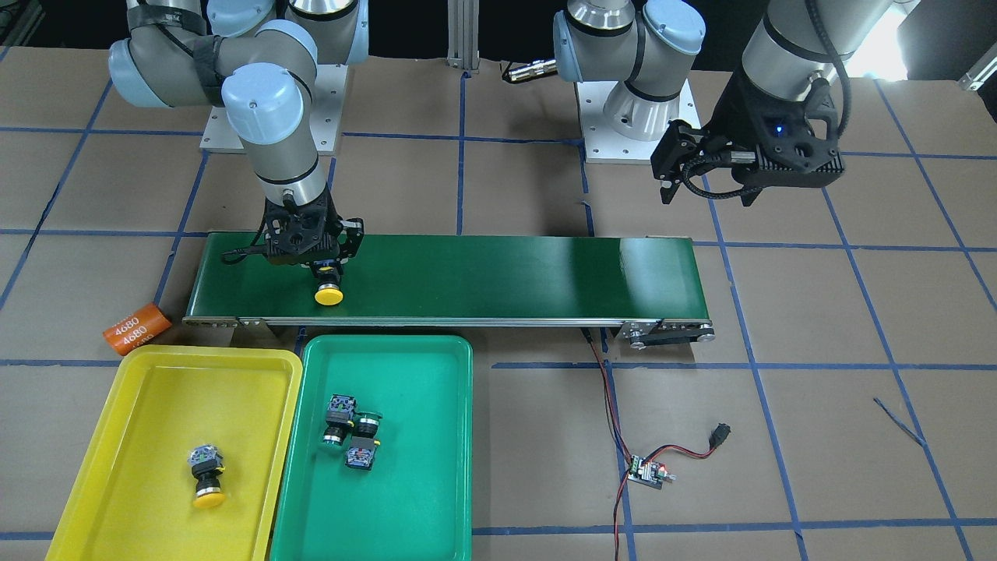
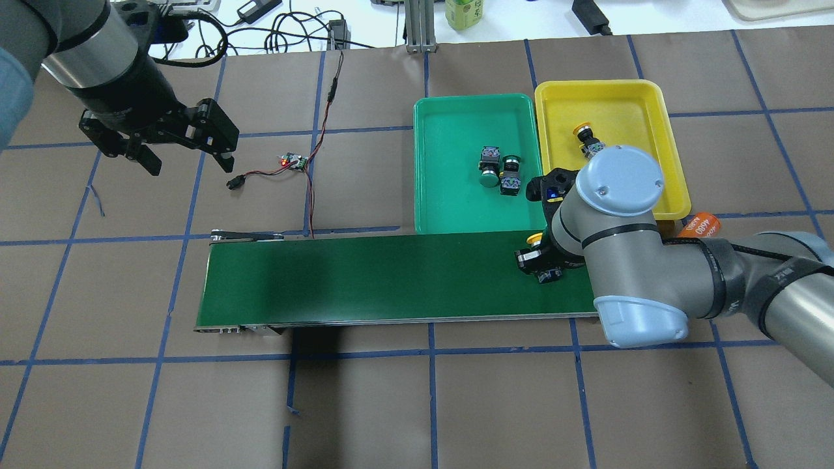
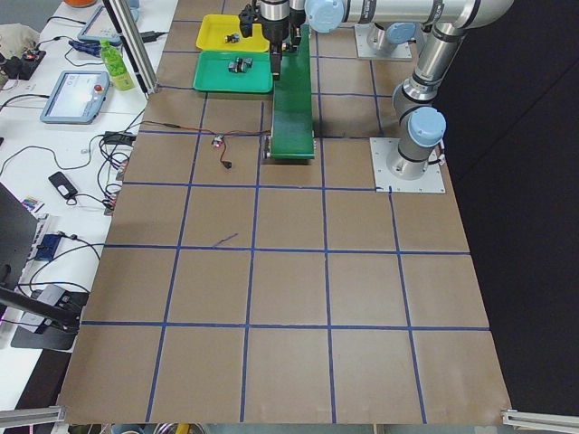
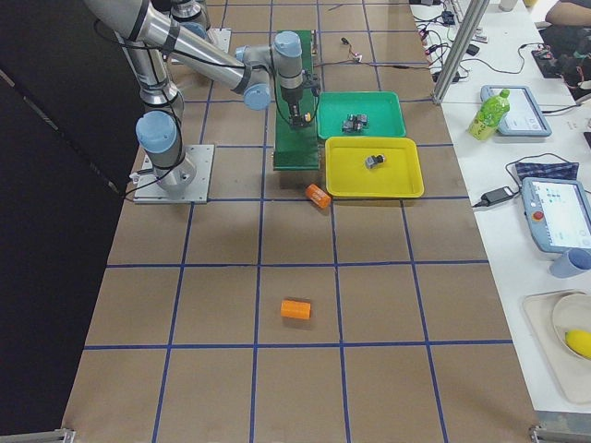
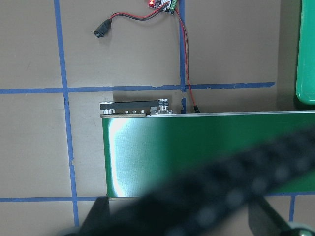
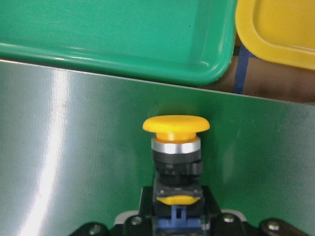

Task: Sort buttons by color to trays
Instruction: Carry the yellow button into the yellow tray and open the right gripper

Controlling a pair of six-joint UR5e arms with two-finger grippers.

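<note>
Silver arms [image 1: 294, 178], pale-blue caps [image 1: 261, 101], black grippers [image 1: 707, 193] [image 1: 329, 274]

We measure from the conveyor belt [image 2: 365, 280]. Across it from the robot, by its right end, the inner tray [image 2: 449, 202] holds two buttons [image 2: 490, 168] [image 2: 511, 177] and the outer tray [image 2: 629, 98], beside it, a third button [image 2: 586, 138]. At the belt's right end, a fourth button [image 1: 329, 294] sits in the right gripper [image 1: 325, 274]. A cylinder [image 2: 700, 225] lies just off that end, and a circuit board [image 2: 294, 161] lies beyond the left end.

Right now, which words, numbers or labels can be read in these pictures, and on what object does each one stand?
"4680": printed twice in white on the orange cylinder lying next to the yellow tray.
Second orange cylinder, further out on the table: any print is too small to read.
Green bottle on the side bench: label too blurred to read.
Handheld screen on the same bench: text too small to read.
Nothing else is readable.
</note>
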